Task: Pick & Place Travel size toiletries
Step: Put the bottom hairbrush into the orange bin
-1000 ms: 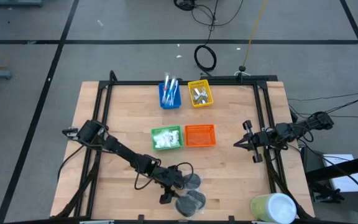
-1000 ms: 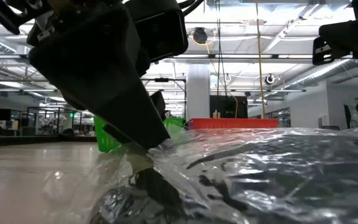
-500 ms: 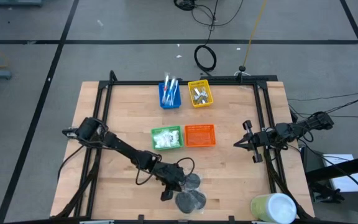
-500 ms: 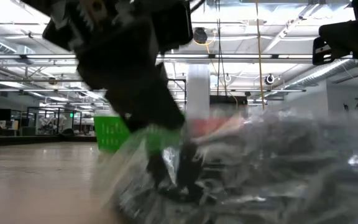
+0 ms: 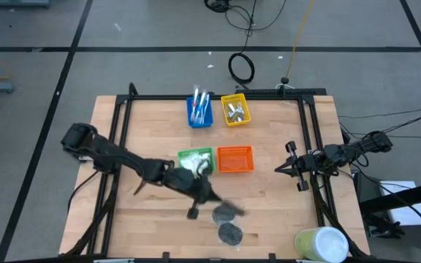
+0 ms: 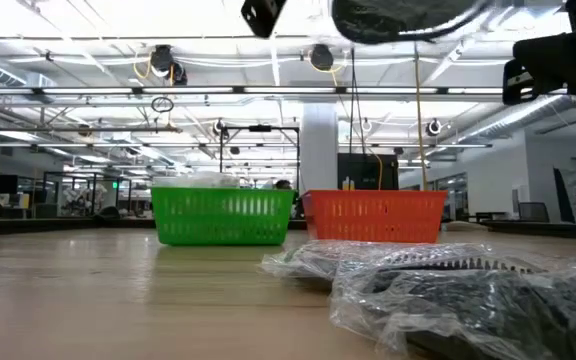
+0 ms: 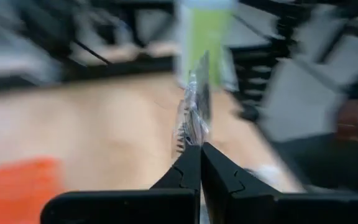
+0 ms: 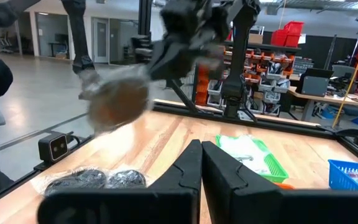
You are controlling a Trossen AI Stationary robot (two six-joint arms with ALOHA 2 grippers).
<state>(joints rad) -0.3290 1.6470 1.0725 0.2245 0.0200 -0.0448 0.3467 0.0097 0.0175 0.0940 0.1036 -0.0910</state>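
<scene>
My left gripper point(image 5: 210, 199) is over the table's near middle, shut on a clear packet with a black round disc point(image 5: 227, 212), which is raised high above the wood point(image 6: 398, 18). Two more such disc packets point(image 5: 230, 232) lie flat on the table near the front edge point(image 6: 448, 290). The blue bin point(image 5: 200, 111) holds thin sticks, the yellow bin point(image 5: 235, 109) holds silvery tubes and the green bin point(image 5: 196, 161) holds white packets. My right gripper point(image 5: 280, 169) waits shut at the table's right side. My left gripper pinches the packet's clear plastic edge point(image 7: 191, 124) between its two fingers point(image 7: 185, 171). The disc end point(image 8: 117, 102) juts past the fingertips. The packet is lifted clear of the table.
The orange bin point(image 5: 234, 158) stands beside the green one at mid-table. A large pale green-white cylinder point(image 5: 321, 245) stands at the near right corner. Black frame rails point(image 5: 123, 117) run along the table's left, far and right sides.
My left gripper, which stood down among the disc packets, has taken hold of one and risen, moving a little toward the far edge. That packet is now lifted clear, and the other two stay on the table.
</scene>
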